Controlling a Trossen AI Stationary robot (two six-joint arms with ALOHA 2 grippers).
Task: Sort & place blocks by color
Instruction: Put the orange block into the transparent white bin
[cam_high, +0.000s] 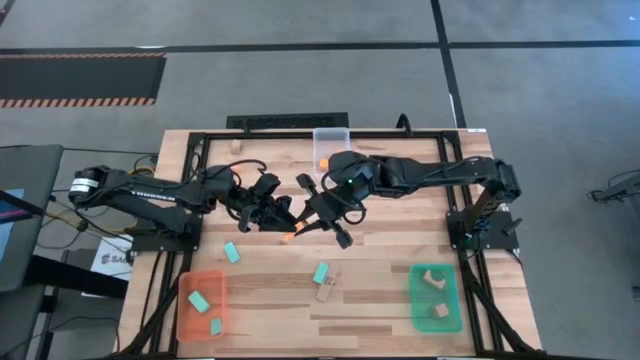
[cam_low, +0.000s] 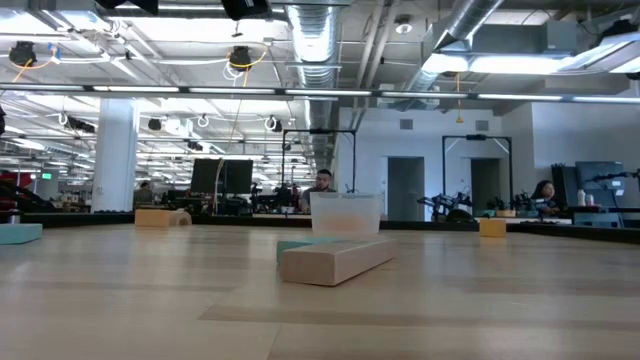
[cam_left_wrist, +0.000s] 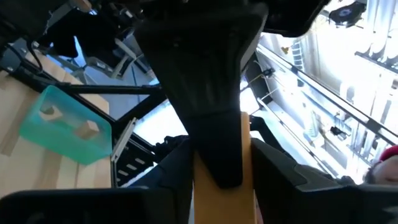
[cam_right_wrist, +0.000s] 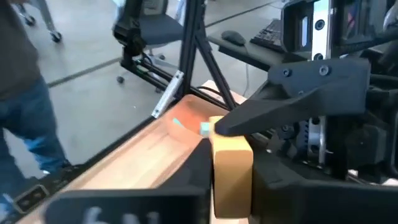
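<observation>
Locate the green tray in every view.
High view: green tray at the picture's lower right.
Low view: not in it.
Left wrist view: in it, green tray seen at a slant.
Right wrist view: not in it.
Shared landmark: the two tan blocks inside it.

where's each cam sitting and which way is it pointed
High: overhead, straight down; both arms, left gripper and right gripper meeting at an orange block.
Low: table height, level across, past a tan block to the clear tray; no arm.
Left wrist: on left arm, toward the green tray; own gripper low.
Right wrist: on right arm, toward the orange tray; own gripper low.
Both wrists share the orange block.
</observation>
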